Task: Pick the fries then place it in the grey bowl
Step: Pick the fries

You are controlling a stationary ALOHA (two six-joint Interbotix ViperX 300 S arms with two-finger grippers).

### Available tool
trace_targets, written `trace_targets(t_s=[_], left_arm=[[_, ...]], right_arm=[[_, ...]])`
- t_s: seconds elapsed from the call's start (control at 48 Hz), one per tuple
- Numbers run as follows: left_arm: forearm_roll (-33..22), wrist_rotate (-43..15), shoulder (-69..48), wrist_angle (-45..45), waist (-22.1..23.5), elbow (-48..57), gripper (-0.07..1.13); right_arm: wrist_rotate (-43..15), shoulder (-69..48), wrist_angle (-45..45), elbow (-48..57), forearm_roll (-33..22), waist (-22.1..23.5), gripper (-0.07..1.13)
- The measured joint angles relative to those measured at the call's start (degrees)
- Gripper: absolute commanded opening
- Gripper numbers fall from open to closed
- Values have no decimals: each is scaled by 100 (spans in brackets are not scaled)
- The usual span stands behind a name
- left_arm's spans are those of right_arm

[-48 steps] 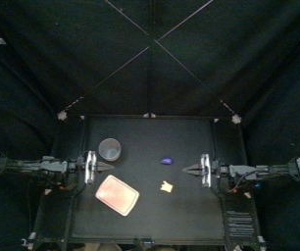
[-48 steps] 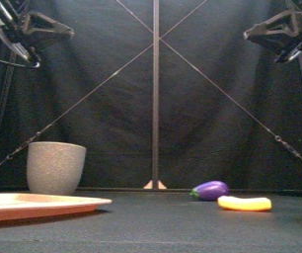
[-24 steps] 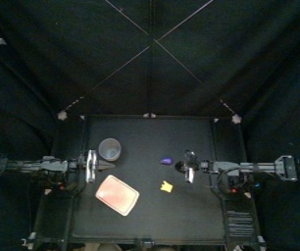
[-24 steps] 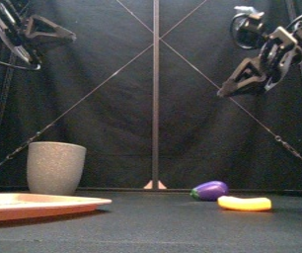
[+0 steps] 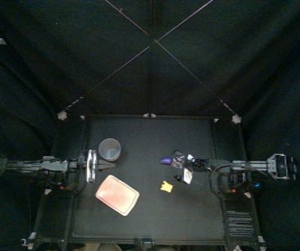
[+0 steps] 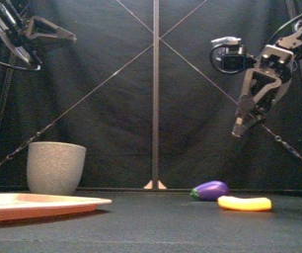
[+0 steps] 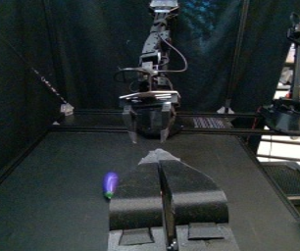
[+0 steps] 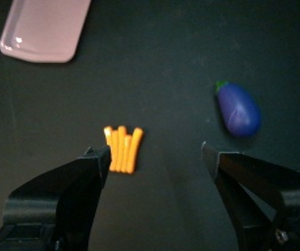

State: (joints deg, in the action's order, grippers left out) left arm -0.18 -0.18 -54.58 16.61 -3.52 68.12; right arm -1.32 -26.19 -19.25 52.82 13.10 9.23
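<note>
Poises right gripper (image 8: 150,150), jaws spread wide, about bowl height over the table; finds fries (image 5: 166,185) flat at 4 o'clock from grey bowl (image 5: 110,148), near pink tray (image 5: 119,194); parks left gripper (image 7: 160,162) pinched together at 9 o'clock

The bowl (image 6: 56,168) is standing at the surface's (image 5: 153,221) back left, with the tray (image 5: 119,194) lying before it. The fries (image 5: 168,185) are lying right of the tray, and the eggplant (image 6: 210,190) is seemingly sitting just behind them.
</note>
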Motion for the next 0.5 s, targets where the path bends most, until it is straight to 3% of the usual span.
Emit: trace_targets(t_s=[0.25, 0.417, 0.5], left_arm=[[0, -9, 0, 0, -132, 0, -1], [0, 0, 0, 0, -202, 0, -1], [0, -9, 0, 0, -211, 0, -1]], right_arm=[[-316, 527, -1134, -316, 835, -272, 106], [-527, 1081, -1951, -782, 686, -413, 105], [-923, 1468, -2048, -1055, 510, -527, 105]])
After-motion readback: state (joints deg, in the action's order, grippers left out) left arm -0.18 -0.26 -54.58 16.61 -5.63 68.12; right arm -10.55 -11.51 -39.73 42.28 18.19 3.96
